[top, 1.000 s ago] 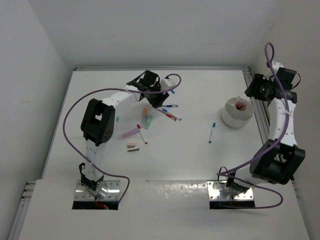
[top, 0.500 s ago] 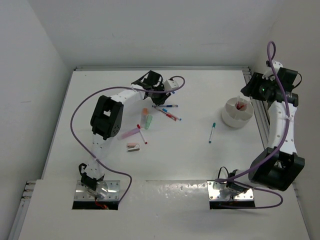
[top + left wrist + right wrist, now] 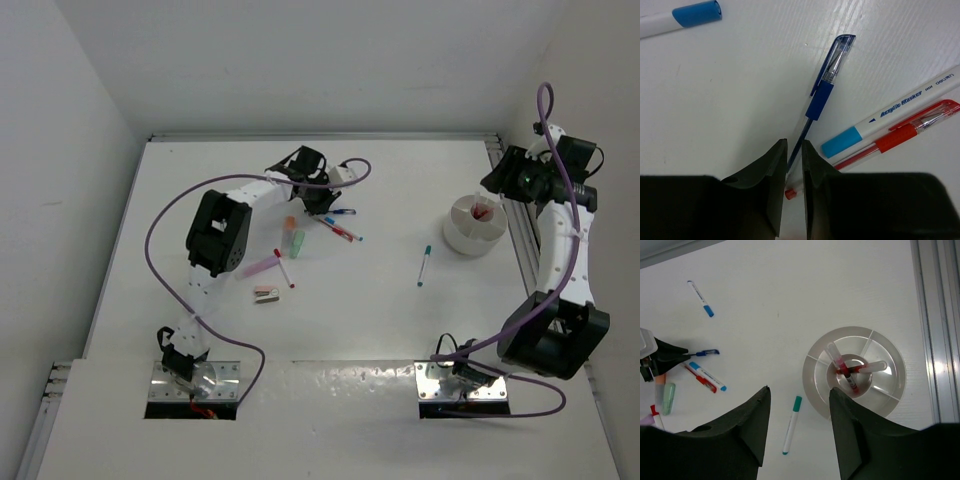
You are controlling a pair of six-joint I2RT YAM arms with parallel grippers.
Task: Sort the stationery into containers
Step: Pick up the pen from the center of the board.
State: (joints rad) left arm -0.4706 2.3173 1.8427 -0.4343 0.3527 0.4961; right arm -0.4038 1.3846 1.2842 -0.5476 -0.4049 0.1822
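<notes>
My left gripper [image 3: 794, 149] [image 3: 322, 205] is down on the table at the back. Its jaws stand a narrow gap apart, one on each side of the thin end of a blue pen [image 3: 822, 90] without pinching it. Beside it lie a blue-capped marker [image 3: 842, 141] and a red pen [image 3: 895, 137]. My right gripper [image 3: 799, 390] [image 3: 497, 187] hangs open and empty above the round white tub [image 3: 815, 390] [image 3: 455, 235]. Red-marked pens [image 3: 847, 370] stand in the tub's centre cup. A teal-capped pen [image 3: 791, 425] [image 3: 424, 266] lies left of the tub.
Orange [image 3: 290, 223], green [image 3: 297, 243] and pink [image 3: 258, 266] highlighters, a red-capped pen [image 3: 285, 268] and a small block [image 3: 265, 293] lie left of centre. Another blue-capped marker [image 3: 695, 13] lies behind the left gripper. A metal rail [image 3: 515, 240] runs along the right edge.
The left gripper has shifted a little to the right over the blue pen and its jaws have narrowed around the pen's end. The right arm has barely moved.
</notes>
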